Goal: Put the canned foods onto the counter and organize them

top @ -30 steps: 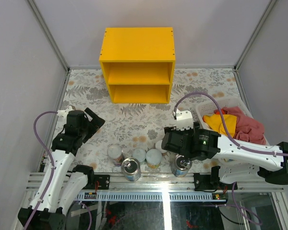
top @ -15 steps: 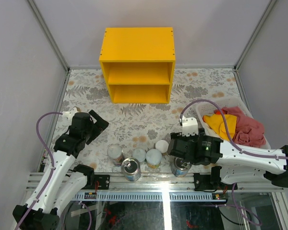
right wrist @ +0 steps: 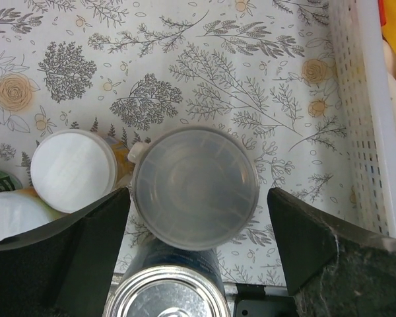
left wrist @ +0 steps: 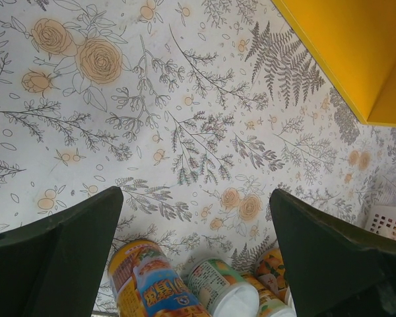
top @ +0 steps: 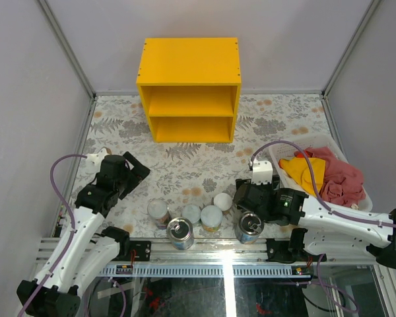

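Squarely at frame centre, a clear-lidded can (right wrist: pixel 195 178) stands upright between the spread, released jaws of my right gripper (right wrist: pixel 197 198).

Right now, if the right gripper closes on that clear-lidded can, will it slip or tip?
The clear-lidded can looks rigid, so probably grips firmly, though its plastic lid might flex. Standing upright, it likely won't roll but may tip if bumped. The white-lidded can crowds it, so the right gripper could knock that.
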